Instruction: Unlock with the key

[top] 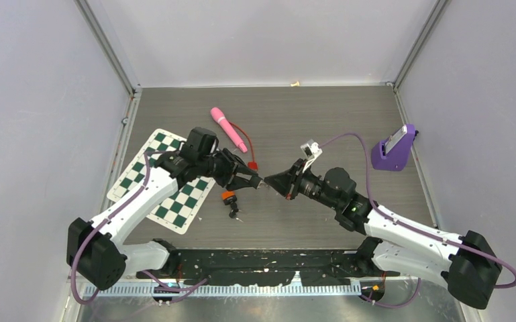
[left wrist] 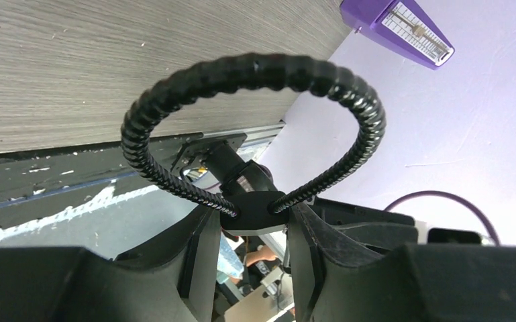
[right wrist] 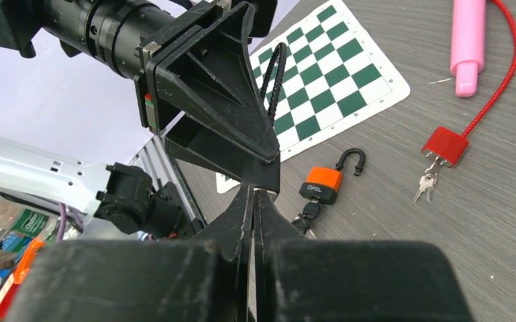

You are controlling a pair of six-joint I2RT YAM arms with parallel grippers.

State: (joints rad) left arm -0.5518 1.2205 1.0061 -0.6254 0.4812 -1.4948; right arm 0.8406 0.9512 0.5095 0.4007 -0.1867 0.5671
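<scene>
My left gripper (top: 258, 182) (left wrist: 253, 218) is shut on the body of a black cable lock (left wrist: 255, 211), held above the table. Its ribbed black cable (left wrist: 255, 70) loops out ahead of the fingers. In the right wrist view the cable (right wrist: 275, 80) stands behind the left fingers, which clamp the lock body (right wrist: 263, 176). My right gripper (top: 269, 182) (right wrist: 253, 194) meets it tip to tip from the right. Its fingers are pressed together on a thin silver piece, the key (right wrist: 260, 191), right at the lock body. Most of the key is hidden.
An orange padlock (top: 228, 196) (right wrist: 323, 183) with open shackle and keys lies below the grippers. A red lock (right wrist: 448, 145) with keys (right wrist: 427, 184) and a pink handle (top: 228, 129) lie behind. Left is a checkered mat (top: 164, 178), far right a purple metronome (top: 394, 149).
</scene>
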